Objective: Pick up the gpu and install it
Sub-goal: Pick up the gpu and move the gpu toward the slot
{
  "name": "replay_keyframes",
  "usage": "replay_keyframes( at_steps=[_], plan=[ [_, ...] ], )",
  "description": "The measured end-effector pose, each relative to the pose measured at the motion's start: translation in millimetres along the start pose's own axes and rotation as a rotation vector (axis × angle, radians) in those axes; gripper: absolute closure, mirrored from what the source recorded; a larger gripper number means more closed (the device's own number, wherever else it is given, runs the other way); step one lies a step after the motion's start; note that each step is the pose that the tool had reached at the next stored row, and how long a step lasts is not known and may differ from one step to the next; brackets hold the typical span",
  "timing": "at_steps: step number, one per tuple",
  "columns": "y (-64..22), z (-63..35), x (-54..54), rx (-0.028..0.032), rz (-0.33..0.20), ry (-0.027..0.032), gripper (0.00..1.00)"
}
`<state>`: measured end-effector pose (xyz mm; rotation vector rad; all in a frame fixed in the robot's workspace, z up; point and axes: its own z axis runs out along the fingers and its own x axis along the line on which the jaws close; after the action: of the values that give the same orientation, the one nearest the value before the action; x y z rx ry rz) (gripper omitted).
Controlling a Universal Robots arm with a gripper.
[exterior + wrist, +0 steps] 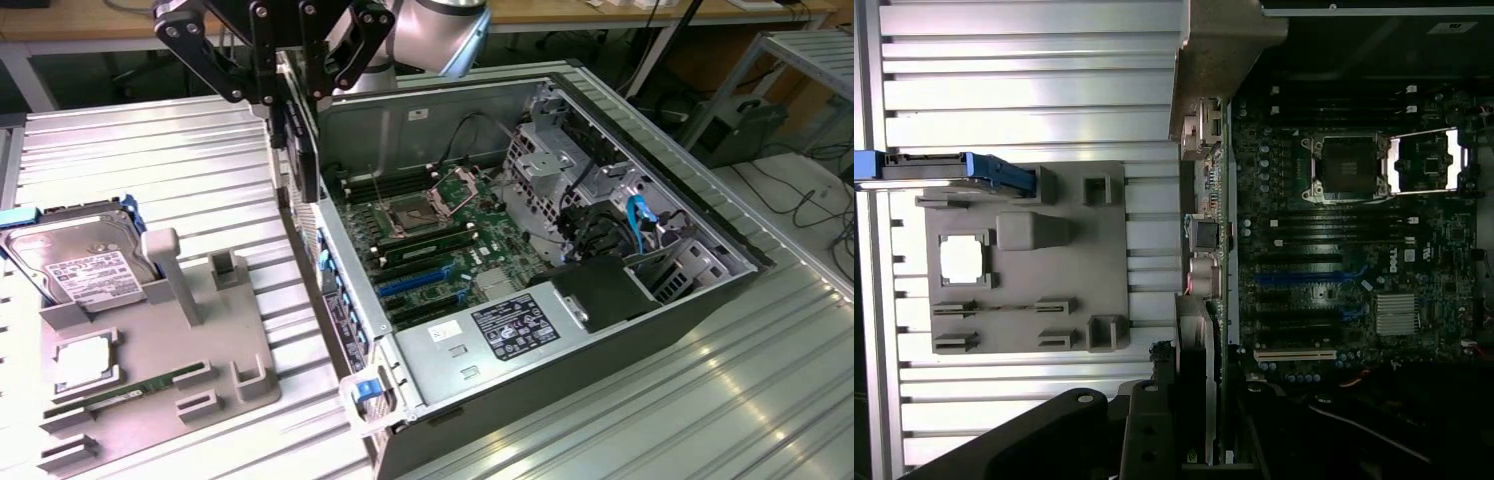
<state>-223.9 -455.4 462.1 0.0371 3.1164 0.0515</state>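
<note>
**A:** Where is the gpu (302, 160) (1199, 350) just now?

**B:** It hangs upright and edge-on over the computer case (694, 190), at the wall that faces the grey holder tray (227, 350) (1139, 260). I cannot tell whether it touches that wall.

**A:** And the tool (290, 95) (1194, 440)?

**B:** It is clenched on the card's upper part, with a finger on either face.

**A:** What's inside the case?

**B:** The motherboard (441, 240) (1334, 250) lies exposed. Its blue expansion slots (407, 280) (1309, 275) are close to that same wall, and the processor socket (407, 215) (1344, 165) is deeper in.

**A:** And outside the case?

**B:** The tray lies on the counter (160, 140) just beside the case. A hard drive (80, 265) leans at the tray's end furthest from the case, and a green memory stick (134, 392) lies in the tray.
</note>
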Motion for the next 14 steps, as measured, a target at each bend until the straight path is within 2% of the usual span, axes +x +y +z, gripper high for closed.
replay_keyframes(
  at_steps=[14],
  plan=[
    [0.1, 0.2, -6.5, 0.0, 0.0, 0.0, 0.72]
  ],
)
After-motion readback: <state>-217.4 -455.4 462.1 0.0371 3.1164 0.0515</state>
